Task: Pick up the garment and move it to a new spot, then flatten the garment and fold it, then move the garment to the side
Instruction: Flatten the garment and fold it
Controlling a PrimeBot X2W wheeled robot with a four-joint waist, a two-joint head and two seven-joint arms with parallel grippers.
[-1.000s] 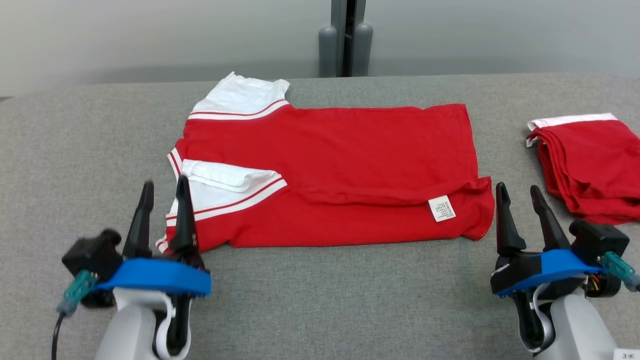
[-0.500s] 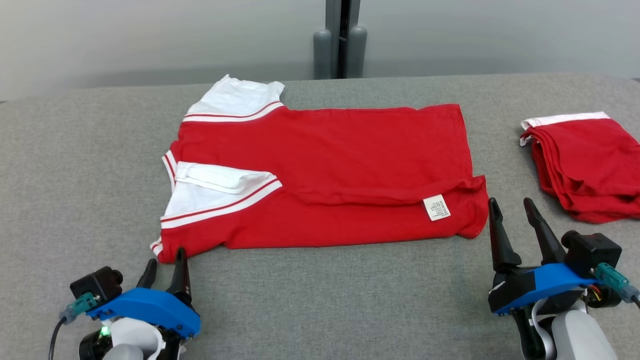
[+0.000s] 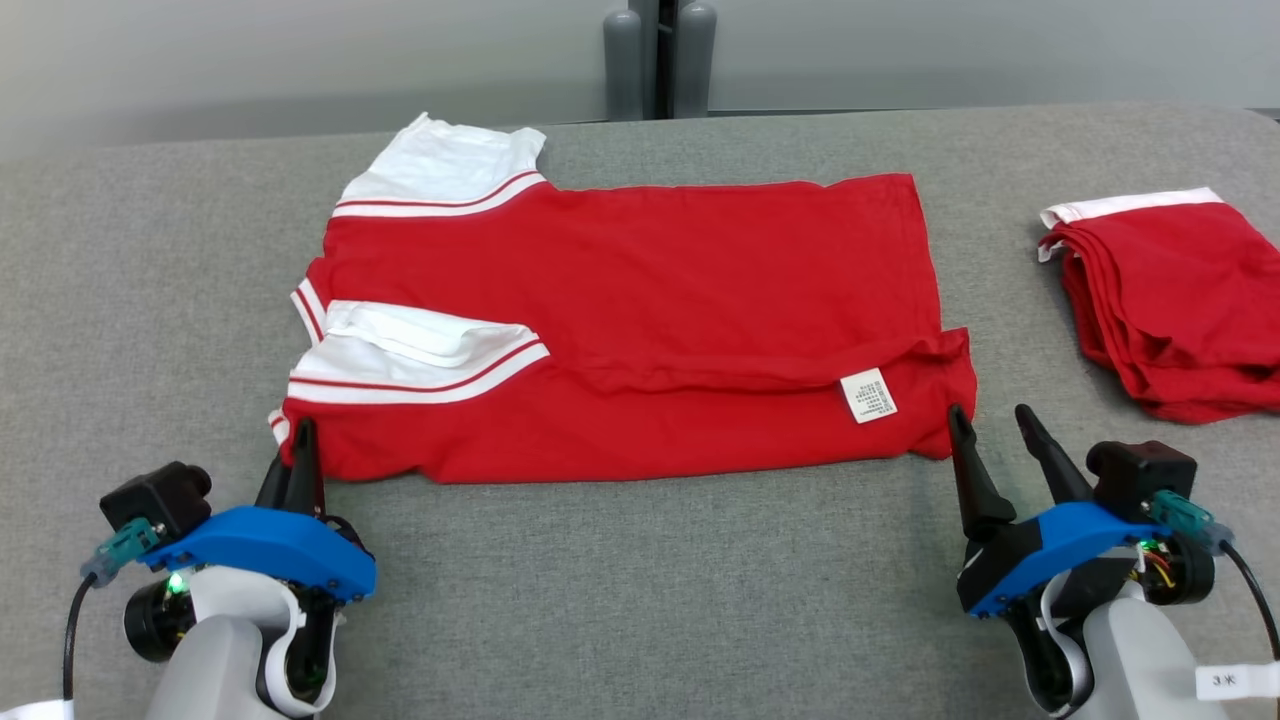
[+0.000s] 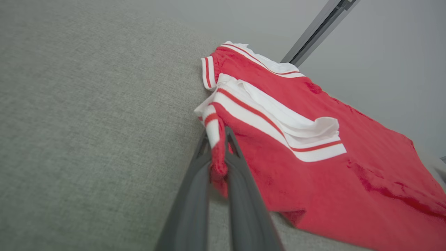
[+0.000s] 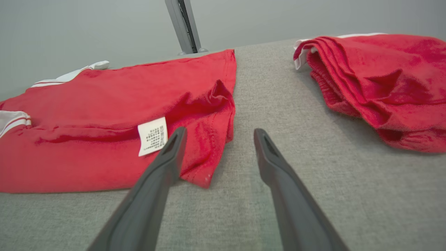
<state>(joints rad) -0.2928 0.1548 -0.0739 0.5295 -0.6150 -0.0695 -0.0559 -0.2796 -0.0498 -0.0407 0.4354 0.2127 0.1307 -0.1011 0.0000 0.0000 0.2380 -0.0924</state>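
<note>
Garment [image 3: 640, 300] lies flat, corner pinched by left pincer [image 4: 217, 134]; right pincer [image 3: 988, 412] spread; one folded pile [image 3: 1170, 290] aside.

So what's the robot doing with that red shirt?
The robot is working on the red shirt, which lies spread on the grey table. Its left gripper is shut on the shirt's near left corner. Its right gripper is open at the near right corner, by the white label, and has not gripped it yet. A pile of folded red clothes sits off to the right.
</note>
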